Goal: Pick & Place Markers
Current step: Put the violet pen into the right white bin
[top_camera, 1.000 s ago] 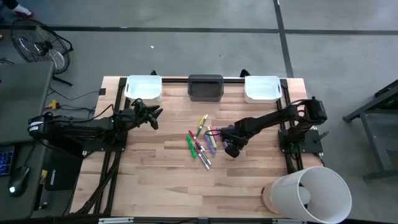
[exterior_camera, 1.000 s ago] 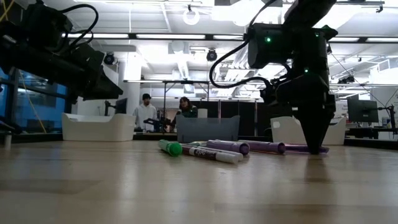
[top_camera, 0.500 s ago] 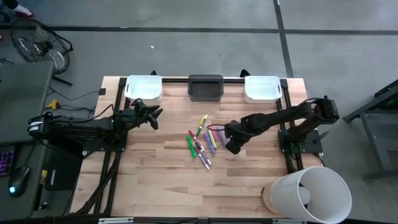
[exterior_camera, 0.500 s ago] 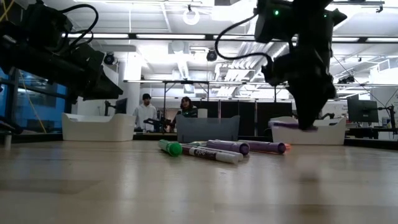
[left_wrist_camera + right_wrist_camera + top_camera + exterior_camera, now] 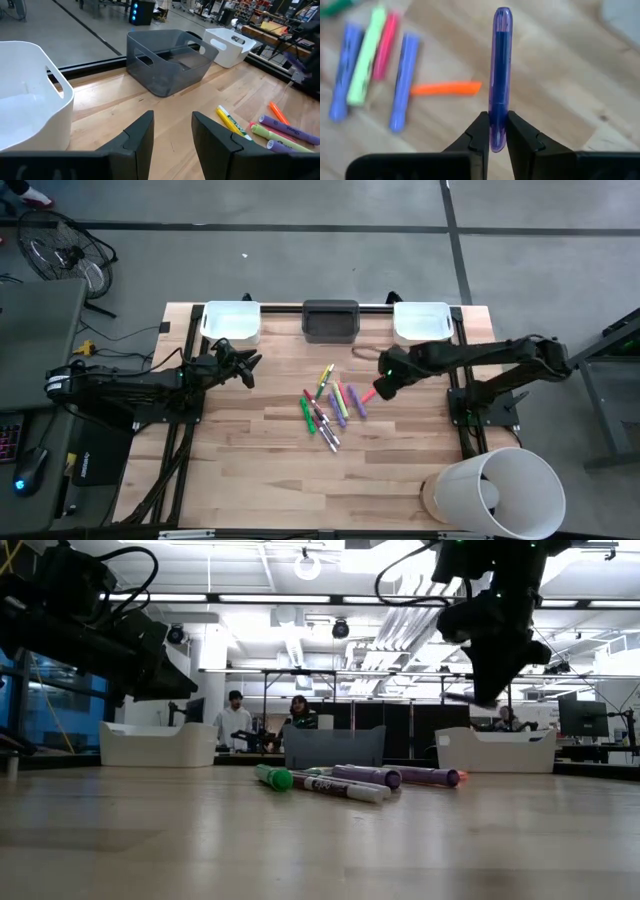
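Purple marker (image 5: 499, 75) is riding clamped between the fingers of my right gripper (image 5: 493, 137), held well above the wood. A second ago this gripper was standing low at the edge of the marker cluster (image 5: 330, 405); half a second ago it was already lifting the marker clear; now I am carrying it toward the far right side of the table (image 5: 250, 460), near the right white bin (image 5: 421, 322). I judge the pick done and the placing under way. An orange marker (image 5: 446, 88) is lying just beside the cluster. My left gripper (image 5: 172, 131) is waiting near the left white bin (image 5: 232, 321), fingers apart and empty. In the high view the carried marker is hiding under the arm; which bin is intended I cannot tell.
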